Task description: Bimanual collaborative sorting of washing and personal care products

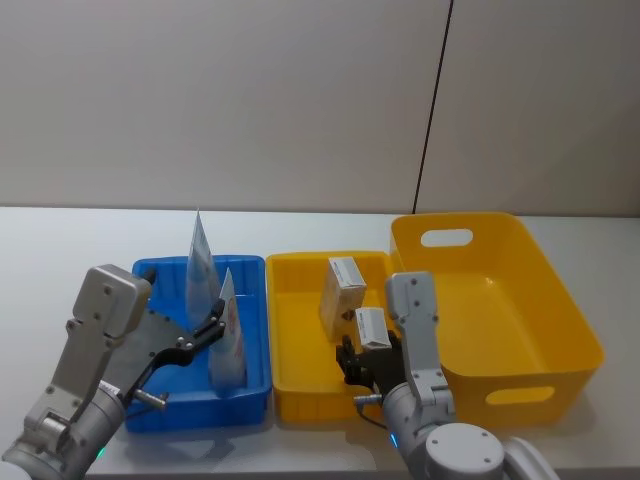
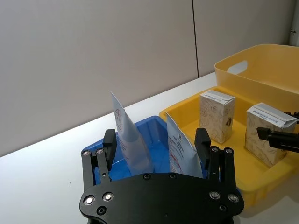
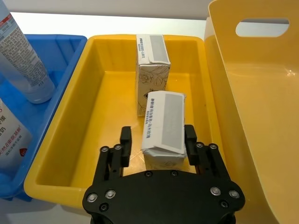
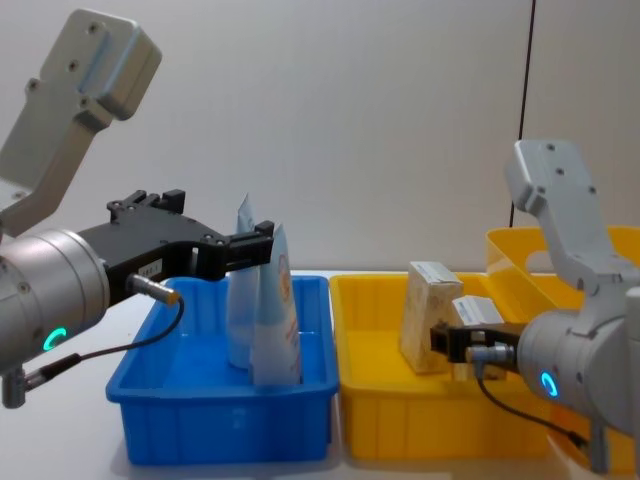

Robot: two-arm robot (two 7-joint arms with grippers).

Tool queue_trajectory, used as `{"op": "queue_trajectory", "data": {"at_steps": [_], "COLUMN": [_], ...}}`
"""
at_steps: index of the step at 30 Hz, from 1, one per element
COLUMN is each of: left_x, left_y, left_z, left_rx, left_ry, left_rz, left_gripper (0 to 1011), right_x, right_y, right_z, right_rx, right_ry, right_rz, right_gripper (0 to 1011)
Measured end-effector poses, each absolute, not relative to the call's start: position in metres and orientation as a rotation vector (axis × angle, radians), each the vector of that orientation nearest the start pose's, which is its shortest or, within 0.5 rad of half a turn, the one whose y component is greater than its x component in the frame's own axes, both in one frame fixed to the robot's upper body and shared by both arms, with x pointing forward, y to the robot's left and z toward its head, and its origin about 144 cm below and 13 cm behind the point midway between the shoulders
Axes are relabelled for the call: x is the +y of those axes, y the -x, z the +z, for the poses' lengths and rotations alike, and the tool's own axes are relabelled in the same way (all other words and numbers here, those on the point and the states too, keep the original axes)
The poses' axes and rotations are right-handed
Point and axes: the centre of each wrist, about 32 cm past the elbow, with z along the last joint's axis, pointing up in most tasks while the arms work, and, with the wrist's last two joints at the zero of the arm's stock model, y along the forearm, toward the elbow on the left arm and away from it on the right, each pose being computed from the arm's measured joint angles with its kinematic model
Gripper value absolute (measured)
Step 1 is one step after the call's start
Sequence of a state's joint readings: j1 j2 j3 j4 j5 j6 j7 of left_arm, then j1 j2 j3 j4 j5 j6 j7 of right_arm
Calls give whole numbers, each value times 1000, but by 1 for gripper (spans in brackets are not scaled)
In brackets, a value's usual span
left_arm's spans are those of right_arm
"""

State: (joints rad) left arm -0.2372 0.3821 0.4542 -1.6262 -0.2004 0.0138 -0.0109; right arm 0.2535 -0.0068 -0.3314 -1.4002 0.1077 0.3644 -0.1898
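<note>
The large yellow basket [image 1: 500, 400] at the worktop's right edge is the likely drop. Only the right arm is making a grasp. At the blue tray's [image 1: 160, 268] near right corner, the left gripper [image 2: 155, 140] hovers near an upright pale tube [image 1: 228, 345], fingers spread. Near the yellow tray's [image 1: 290, 340] front edge, the right gripper [image 3: 157, 134] brackets a cream box [image 3: 163, 116], unclenched. Next, the right gripper must close squarely.
</note>
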Motion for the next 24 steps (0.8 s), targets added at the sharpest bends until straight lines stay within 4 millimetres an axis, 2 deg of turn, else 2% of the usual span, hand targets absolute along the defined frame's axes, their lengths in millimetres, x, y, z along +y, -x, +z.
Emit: {"op": "queue_trajectory", "data": {"at_steps": [6, 7, 10, 14, 24], "left_x": [198, 198, 198, 198, 198], "left_y": [-492, -492, -492, -492, -492], "left_z": [1204, 1204, 1204, 1204, 1204], "left_rx": [-268, -268, -268, -268, -268], "left_ry": [-61, -61, -61, -61, -61], "left_rz": [1124, 1124, 1124, 1124, 1124], "left_gripper": [1001, 1001, 1001, 1001, 1001], "right_x": [-119, -119, -119, -119, -119], "right_y": [-515, -515, -515, -515, -515], "right_z": [1173, 1173, 1173, 1173, 1172], "right_rx": [189, 189, 189, 188, 187], "right_ry": [259, 260, 260, 259, 260], "right_rz": [-1415, -1415, -1415, -1415, -1415], "right_gripper": [524, 455, 363, 328, 319]}}
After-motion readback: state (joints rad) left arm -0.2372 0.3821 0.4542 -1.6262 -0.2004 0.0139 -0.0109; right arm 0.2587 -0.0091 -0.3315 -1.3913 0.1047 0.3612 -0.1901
